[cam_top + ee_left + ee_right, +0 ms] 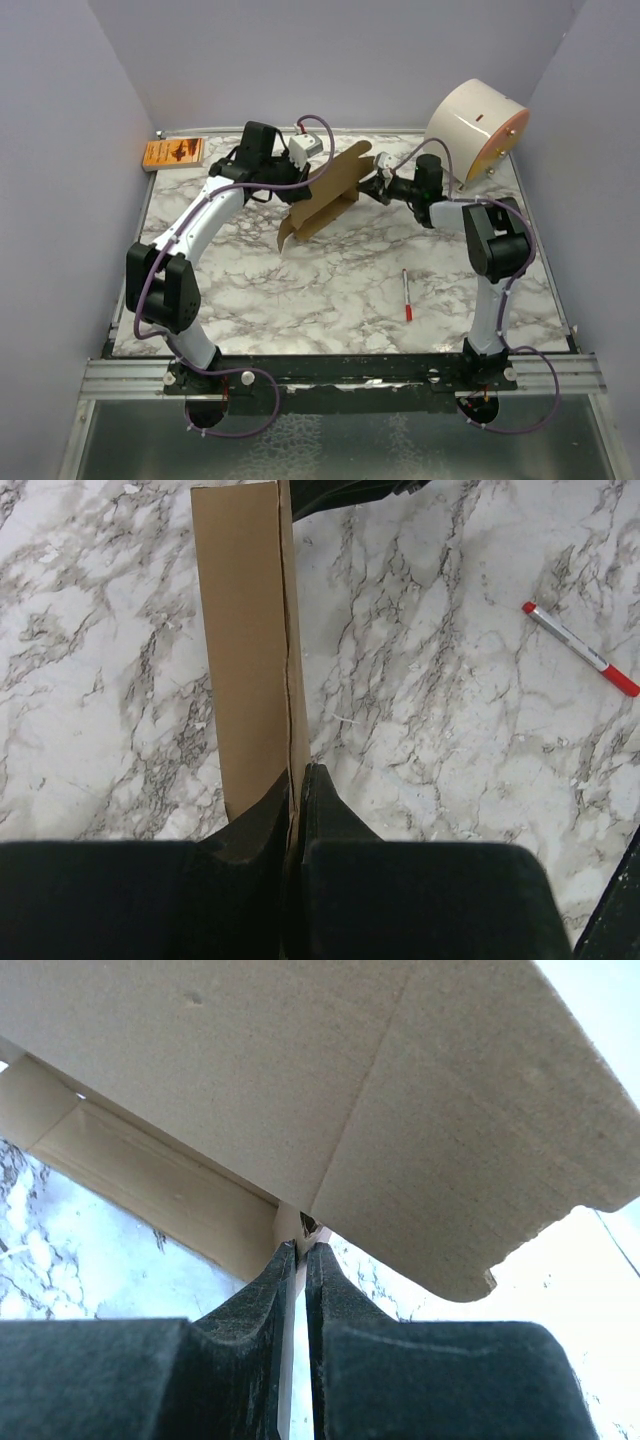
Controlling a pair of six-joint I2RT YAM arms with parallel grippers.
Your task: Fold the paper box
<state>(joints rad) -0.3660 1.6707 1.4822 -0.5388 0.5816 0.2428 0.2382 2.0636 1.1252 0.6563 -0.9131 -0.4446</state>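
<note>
Mid-fold, the paper box spans the gap between the left fingers and right fingers, each pair pinching a panel edge; the next move likely calls for swinging one panel about its crease.

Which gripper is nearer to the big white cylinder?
Right. The right gripper, jaws shut on the paper box, is just left of the white cylinder in the top view; the left gripper holds the box's opposite side, farther left.
</note>
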